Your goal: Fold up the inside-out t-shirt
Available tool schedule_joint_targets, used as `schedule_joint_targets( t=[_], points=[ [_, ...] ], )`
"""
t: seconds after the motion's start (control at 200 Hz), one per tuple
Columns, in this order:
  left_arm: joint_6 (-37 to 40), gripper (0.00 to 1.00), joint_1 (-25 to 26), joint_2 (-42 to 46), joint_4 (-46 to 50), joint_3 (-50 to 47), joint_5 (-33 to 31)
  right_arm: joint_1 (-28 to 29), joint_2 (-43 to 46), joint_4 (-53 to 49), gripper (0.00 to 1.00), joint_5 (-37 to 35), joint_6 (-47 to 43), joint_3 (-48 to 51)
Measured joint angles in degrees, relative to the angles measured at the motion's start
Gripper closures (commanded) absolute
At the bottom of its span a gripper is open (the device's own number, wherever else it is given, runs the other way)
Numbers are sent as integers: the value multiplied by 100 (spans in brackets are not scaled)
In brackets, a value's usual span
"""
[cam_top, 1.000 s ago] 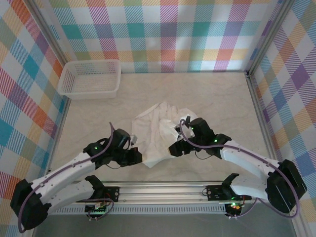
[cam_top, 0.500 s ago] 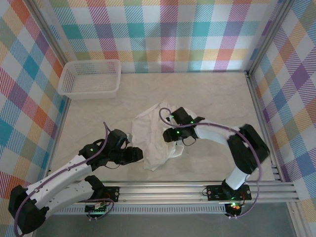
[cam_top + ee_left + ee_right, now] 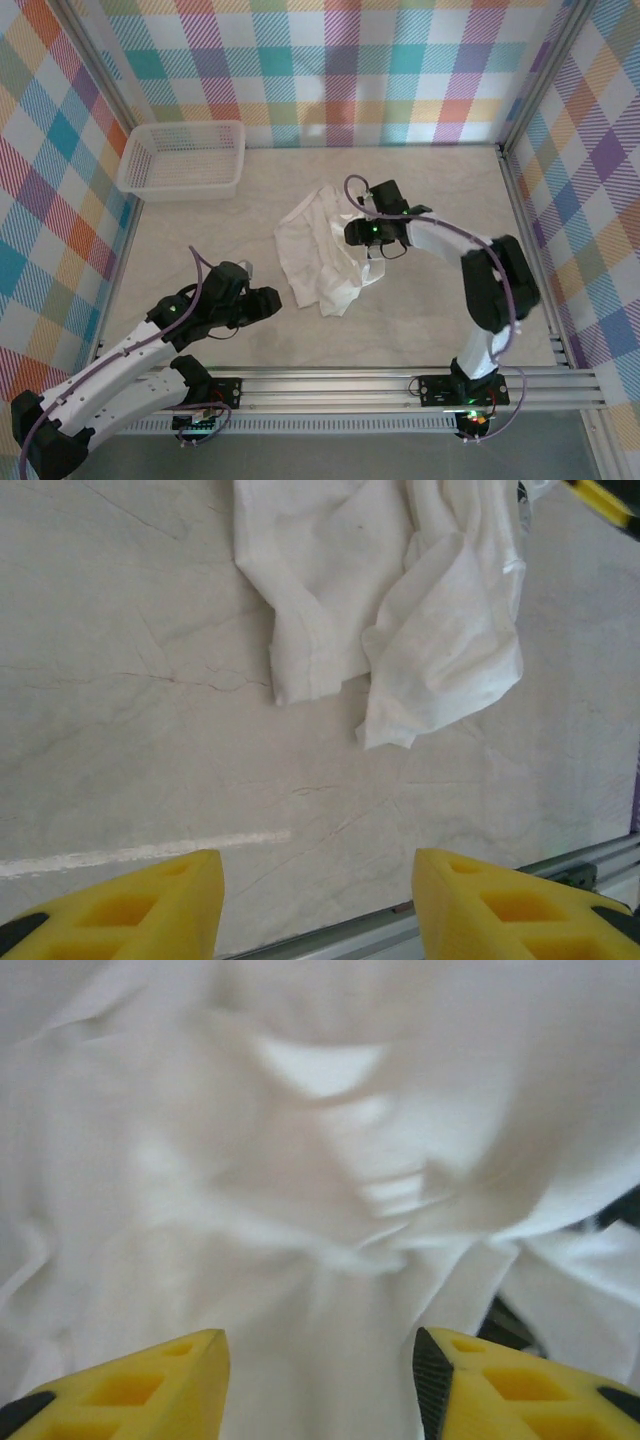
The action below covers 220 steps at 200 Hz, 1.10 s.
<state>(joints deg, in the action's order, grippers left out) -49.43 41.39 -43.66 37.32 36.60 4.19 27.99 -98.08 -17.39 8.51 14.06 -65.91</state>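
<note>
Right claw (image 3: 350, 235) hangs spread and empty over the 2 o'clock side of the inside-out t-shirt (image 3: 318, 262), crumpled mid-table; left claw (image 3: 268, 300) gapes empty at its 8 o'clock; fabric looks light, limp, best pinched at a hem corner.

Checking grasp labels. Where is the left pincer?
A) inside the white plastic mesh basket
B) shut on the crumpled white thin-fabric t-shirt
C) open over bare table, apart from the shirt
C: the left pincer stands open above the pale marbled tabletop, the crumpled white thin-fabric t-shirt lying apart beyond its fingertips.
</note>
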Motion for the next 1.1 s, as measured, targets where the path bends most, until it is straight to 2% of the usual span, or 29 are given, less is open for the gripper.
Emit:
schedule_joint_targets(
  t=[0.085, 0.15, 0.23, 0.305, 0.495, 0.645, 0.835, 1.1],
  points=[
    [149, 47, -122, -70, 199, 50, -116, 321, 892, -66, 42, 240, -623, 343],
    [330, 47, -256, -195, 415, 212, -225, 817, 1624, -22, 39, 328, -1414, 647],
    [568, 47, -393, -295, 566, 428, -332, 1458, 2249, 52, 41, 461, -2533, 1049],
    [732, 46, -476, -313, 632, 557, -387, 1851, 2485, 83, 43, 588, -3506, 1440],
    [857, 46, -496, -262, 684, 562, -387, 2315, 2347, 173, 44, 647, -5707, 2221],
    [846, 46, -496, -9, 699, 398, -387, 2594, 1915, 719, 44, 490, -6747, 2328],
    [835, 46, -518, 55, 697, 332, -380, 2649, 1257, 1019, 46, 81, -7464, 2194],
    [835, 46, -533, 39, 691, 291, -361, 2686, 737, 1062, 50, -393, -7744, 2044]
  ],
)
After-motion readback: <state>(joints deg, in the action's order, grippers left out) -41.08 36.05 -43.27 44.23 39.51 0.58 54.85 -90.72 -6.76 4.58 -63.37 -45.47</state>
